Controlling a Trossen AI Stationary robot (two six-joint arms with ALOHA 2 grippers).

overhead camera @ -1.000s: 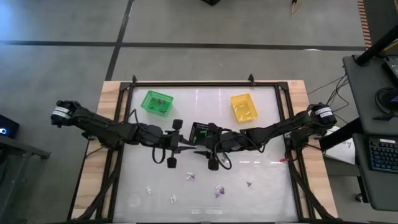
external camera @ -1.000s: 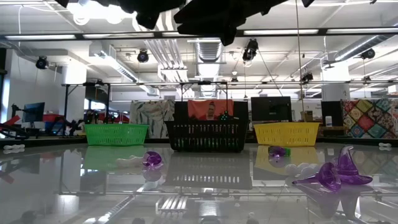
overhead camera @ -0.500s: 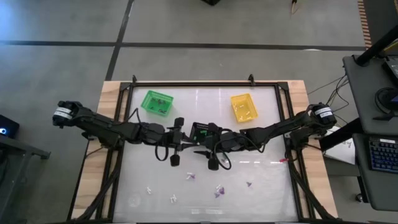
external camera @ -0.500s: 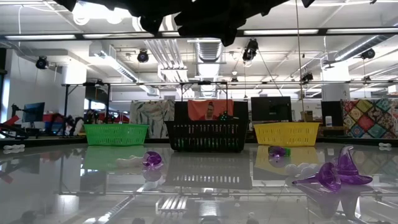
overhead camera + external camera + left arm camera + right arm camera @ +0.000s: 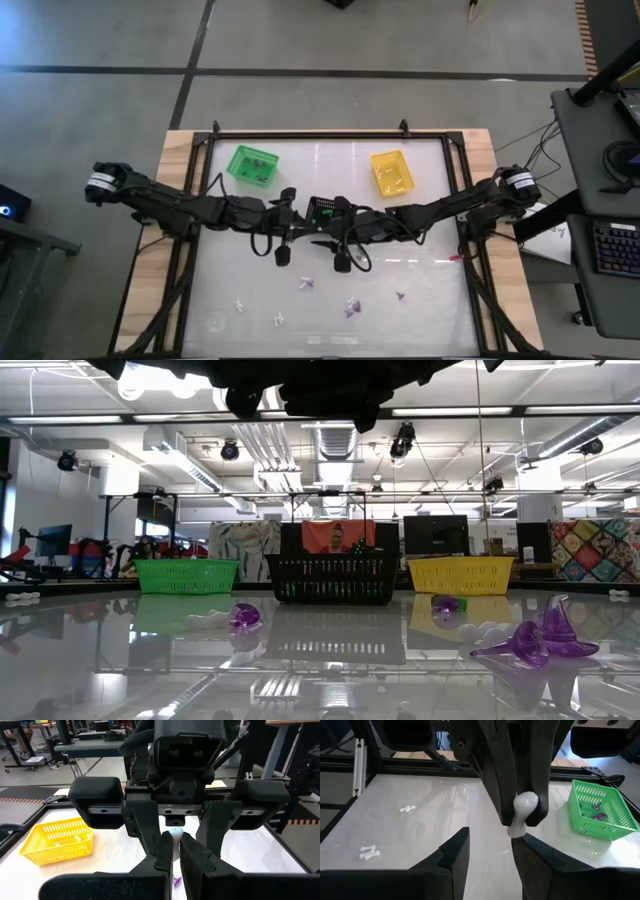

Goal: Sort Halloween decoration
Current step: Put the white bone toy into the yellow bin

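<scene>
Left claw (image 5: 296, 231) clenched on white trinket (image 5: 522, 813), just before black basket (image 5: 323, 212), right claw (image 5: 326, 243) released beside it, above bench (image 5: 420, 300).

The left hand (image 5: 525, 805) pinches a white trinket (image 5: 521, 812) (possibly a bone) above the right hand's open fingers (image 5: 451, 852).

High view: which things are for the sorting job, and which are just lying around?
For the job:
- white trinket, pinched in the left gripper
- right gripper, open around it
- loose trinkets on the table
- green basket, black basket, yellow basket

Just lying about:
- keyboard
- side desk
</scene>
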